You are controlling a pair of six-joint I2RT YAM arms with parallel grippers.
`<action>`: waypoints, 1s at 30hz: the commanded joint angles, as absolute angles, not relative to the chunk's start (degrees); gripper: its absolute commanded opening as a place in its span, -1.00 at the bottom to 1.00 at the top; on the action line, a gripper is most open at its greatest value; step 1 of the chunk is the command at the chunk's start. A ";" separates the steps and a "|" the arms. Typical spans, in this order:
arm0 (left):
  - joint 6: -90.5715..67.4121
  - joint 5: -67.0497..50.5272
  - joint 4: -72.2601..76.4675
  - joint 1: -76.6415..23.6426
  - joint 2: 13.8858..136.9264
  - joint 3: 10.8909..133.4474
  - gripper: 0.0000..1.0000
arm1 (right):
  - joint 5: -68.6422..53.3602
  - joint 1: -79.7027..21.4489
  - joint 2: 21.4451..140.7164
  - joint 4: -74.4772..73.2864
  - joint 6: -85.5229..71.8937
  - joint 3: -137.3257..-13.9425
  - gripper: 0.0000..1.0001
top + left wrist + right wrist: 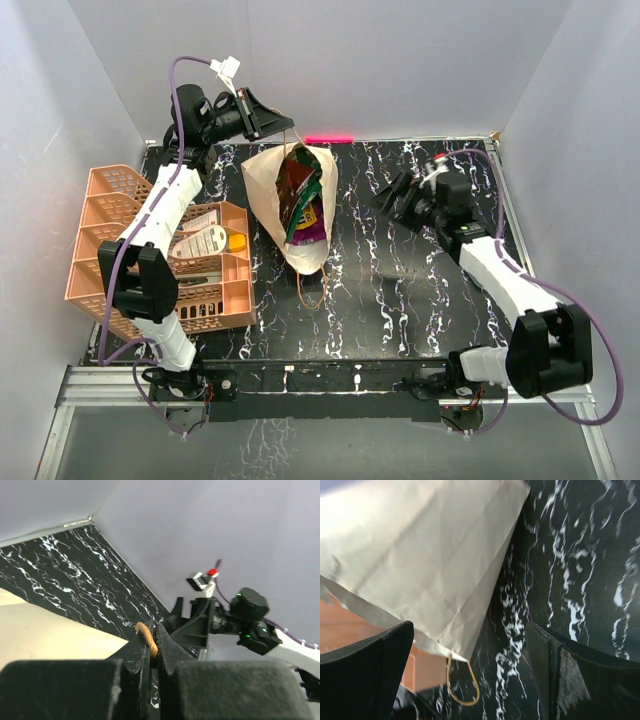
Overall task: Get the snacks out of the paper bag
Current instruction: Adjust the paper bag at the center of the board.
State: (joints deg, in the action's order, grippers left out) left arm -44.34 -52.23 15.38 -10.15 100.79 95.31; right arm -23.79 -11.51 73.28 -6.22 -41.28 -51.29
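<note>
Overhead, found the paper bag [262, 185] on the black marbled table [400, 290], left of centre and just beside the orange basket [100, 195], mouth gaping toward the camera. Counted several snacks [303, 205] inside: dark brown, green, yellow and magenta-purple packets, crowded together in the opening. Could not judge the count deeper down.

Logged the left gripper [288, 124] at the bag's far end, raised above the table, clenched on the far handle [146, 639]. Confirmed from the left wrist view: tan cord pinched between shut left fingers [127, 662], cream bag paper spreading below and to the left. Also caught the right arm's gripper in that view, across the table, against the pale wall.

Spotted the near handle [312, 290] lying slack on the table at the bag's near end. Picked up a thin loop below the bag's lower corner in the right wrist view as well.

Placed the right gripper [392, 195] to the right of the bag, off the table, apart from the paper, pointed toward it. Recorded it as released: right fingers [375, 670] spread wide at both edges of the wrist view, nothing between them but creased bag side and bare table.

Noted white tubes [205, 240] lying in the basket, and a pink-red strip [330, 138] at the table's far edge.
</note>
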 commanded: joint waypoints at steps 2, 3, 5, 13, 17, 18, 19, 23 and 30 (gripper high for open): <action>-47.65 -55.26 23.89 -9.75 94.09 91.97 -1.00 | -24.19 -26.30 72.46 -4.28 -36.55 -50.55 0.96; -48.04 -55.36 24.29 -9.83 93.97 91.48 -1.00 | -22.51 -28.65 72.01 -3.22 -37.71 -48.63 0.97; -47.93 -55.49 23.59 -9.93 94.10 91.03 -1.00 | -15.65 -32.82 70.41 -1.19 -39.17 -45.86 0.97; -46.39 -55.15 20.80 -9.93 90.52 87.17 -1.00 | -2.04 -42.00 70.27 0.04 -37.92 -48.69 0.75; -46.52 -54.40 18.89 -10.10 89.52 87.33 -1.00 | 7.74 -43.20 76.32 -1.32 -40.04 -52.67 0.49; -46.43 -54.36 18.52 -10.15 89.37 87.47 -1.00 | 10.28 -43.18 77.99 -3.11 -40.66 -54.12 0.48; -46.27 -54.35 17.85 -10.20 89.24 87.46 -1.00 | 12.88 -43.20 79.51 -4.32 -41.48 -55.51 0.48; -45.81 -54.02 16.37 -10.43 88.82 87.22 -1.00 | 19.36 -42.54 83.41 -8.14 -41.66 -60.21 0.50; -47.25 -53.84 14.71 -10.78 89.35 89.38 -1.00 | 16.32 -32.98 84.83 -9.73 -40.13 -62.48 0.26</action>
